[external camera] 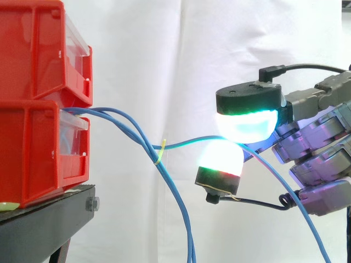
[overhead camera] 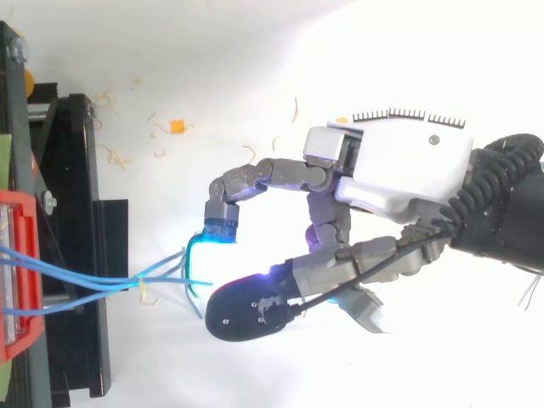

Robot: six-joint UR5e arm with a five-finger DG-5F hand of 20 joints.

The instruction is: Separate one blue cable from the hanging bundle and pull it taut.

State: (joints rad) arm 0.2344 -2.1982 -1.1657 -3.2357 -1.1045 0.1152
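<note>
1. pinching one thin blue cable (external camera: 189,141) between two glowing fingertip pads (external camera: 247,123), the robot hand (external camera: 323,137) sits well to the right of the stacked red plastic bins (external camera: 33,153) on the black metal stand (external camera: 44,224).
2. the held strand runs left from the pinch to a small yellow tie (external camera: 159,152). there it meets the other blue cables of the hanging bundle (external camera: 131,123), which come out between the bins and droop towards the floor. its tail falls away to the lower right of the pads.
3. the tie is the main risk: it appears to bind the held strand to its neighbours. a pull to the right would probably drag the whole bundle along rather than free one cable.
4. slipping is the second risk: the cable is thin and round, and the pads are rounded, so they meet it over a small patch. as tension rises, it could slide out through the pinch.
5. the strand between tie and pads looks slightly bowed, so i judge it close to taut but not quite there.
6. pulling hard could strain the cable's anchor inside the bins, which is hidden, or tug the lower bin along the stand.
</note>
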